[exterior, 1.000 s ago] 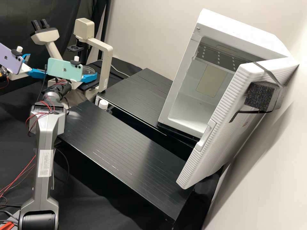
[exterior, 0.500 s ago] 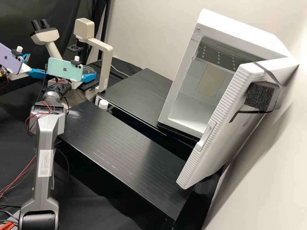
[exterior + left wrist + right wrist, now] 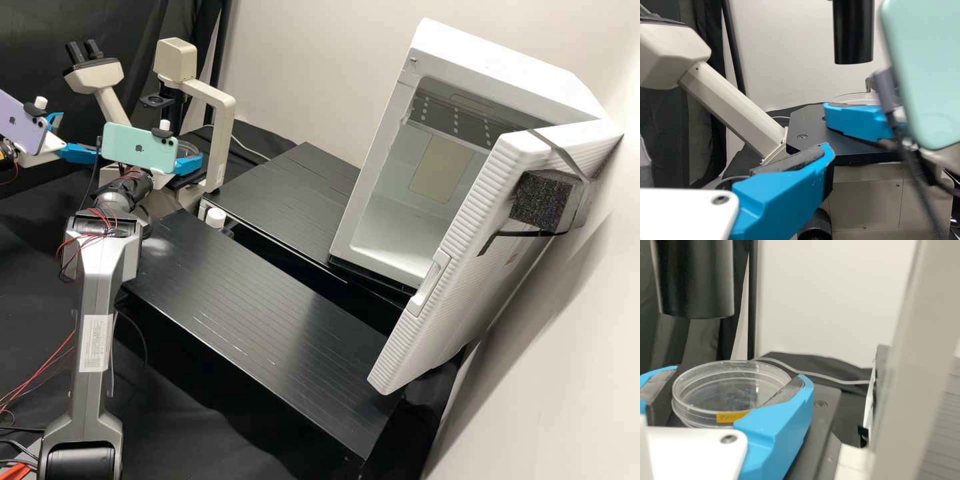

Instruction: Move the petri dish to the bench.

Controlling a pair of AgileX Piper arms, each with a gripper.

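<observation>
The clear petri dish (image 3: 187,148) is at the microscope stage, partly behind my right gripper (image 3: 189,163). In the right wrist view, the dish (image 3: 730,390), with a yellow label, lies level between the pads of my right gripper (image 3: 737,382), which is shut on its sides. The left wrist view shows the dish (image 3: 855,98) at that gripper's finger, over the black stage (image 3: 812,127); a gap beneath it cannot be made out. My left gripper (image 3: 79,135) stands open at the far left. In its wrist view, the left gripper (image 3: 735,157) holds nothing, one finger visible beside the microscope.
The microscope's pale arm (image 3: 223,143) rises right of the dish, and a black tube (image 3: 695,280) hangs above the stage. Two black bench platforms (image 3: 253,313) lie to the right. A white incubator (image 3: 400,220) stands with its door (image 3: 480,267) open.
The arm with the green phone has moved slightly right in the high view, its gripper and the dish shifting a little with it. The left gripper has kept still.
</observation>
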